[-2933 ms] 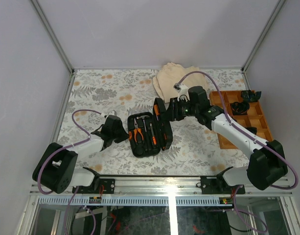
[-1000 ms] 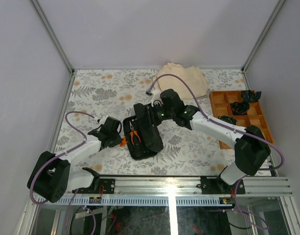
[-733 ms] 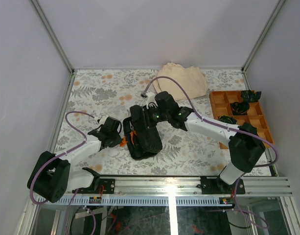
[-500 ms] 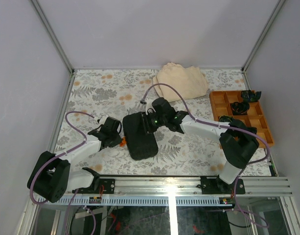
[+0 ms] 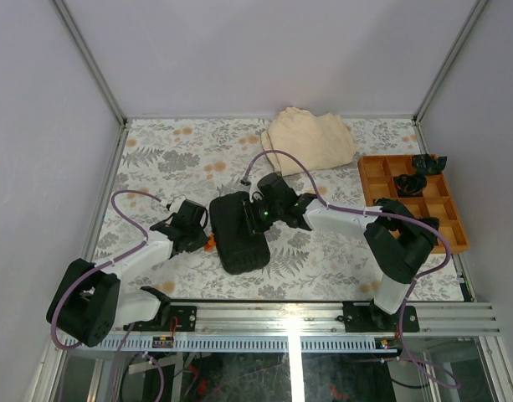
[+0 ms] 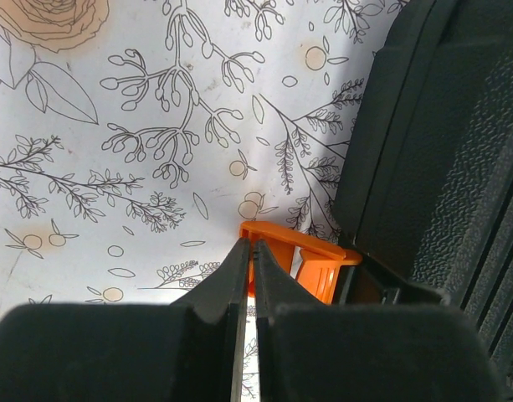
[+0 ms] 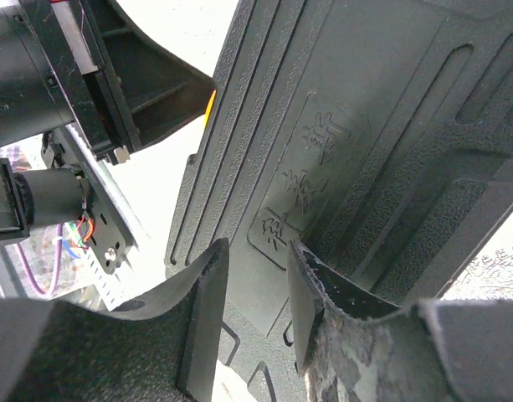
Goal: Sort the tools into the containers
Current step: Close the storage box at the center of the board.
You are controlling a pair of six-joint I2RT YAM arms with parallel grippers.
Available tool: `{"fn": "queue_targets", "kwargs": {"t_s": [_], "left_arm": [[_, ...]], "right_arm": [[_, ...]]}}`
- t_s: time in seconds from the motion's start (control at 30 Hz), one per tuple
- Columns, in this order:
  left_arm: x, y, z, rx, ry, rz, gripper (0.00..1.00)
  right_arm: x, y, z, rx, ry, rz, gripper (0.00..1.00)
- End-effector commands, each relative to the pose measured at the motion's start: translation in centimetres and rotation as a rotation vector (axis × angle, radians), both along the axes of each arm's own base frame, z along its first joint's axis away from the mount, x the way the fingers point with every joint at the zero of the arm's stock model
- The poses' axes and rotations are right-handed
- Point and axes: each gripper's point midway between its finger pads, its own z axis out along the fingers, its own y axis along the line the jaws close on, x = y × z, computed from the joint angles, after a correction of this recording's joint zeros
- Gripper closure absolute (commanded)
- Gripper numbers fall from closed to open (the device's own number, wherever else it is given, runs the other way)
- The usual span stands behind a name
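While the black tool case (image 5: 235, 247) lies closed on the flowered table (image 5: 156, 159), the left gripper (image 6: 248, 251) has its jaws pressed together. The orange latch (image 6: 302, 260) sits just ahead of its tips, and I cannot tell whether they pinch it. The case body is directly to the right of this claw. The right gripper (image 7: 256, 247) is over the lid with a narrow gap, and only the textured lid shows between its fingers.
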Motion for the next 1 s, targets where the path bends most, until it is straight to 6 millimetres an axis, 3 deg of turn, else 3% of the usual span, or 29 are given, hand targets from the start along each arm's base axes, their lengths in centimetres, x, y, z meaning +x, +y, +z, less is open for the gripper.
{"fn": "queue_targets", "kwargs": {"t_s": [0.0,0.27,0.57,0.77,0.87,0.97], "left_arm": [[-0.8,0.3,-0.4,0.020,0.023,-0.032,1.00],[0.6,-2.0,-0.2,-0.021,0.017,-0.154,0.96],[1.3,-6.2,-0.7,-0.002,0.035,-0.267,0.95],[2.1,-8.0,-0.3,-0.010,0.025,-0.308,0.95],[2.5,-8.1,0.0,0.003,0.018,-0.320,0.95],[2.9,-8.2,0.2,0.013,0.013,-0.325,0.94]], "right_arm": [[0.8,-1.7,-1.6,-0.138,-0.055,-0.034,0.58],[1.2,-5.6,-4.4,-0.360,-0.078,-0.110,0.58],[0.5,-11.1,-5.8,-0.495,-0.102,-0.273,0.56],[-0.3,-14.5,-5.5,-0.533,-0.112,-0.359,0.55],[-0.9,-15.1,-5.2,-0.518,-0.105,-0.371,0.54],[-1.4,-13.6,-3.9,-0.437,-0.101,-0.317,0.54]]}}
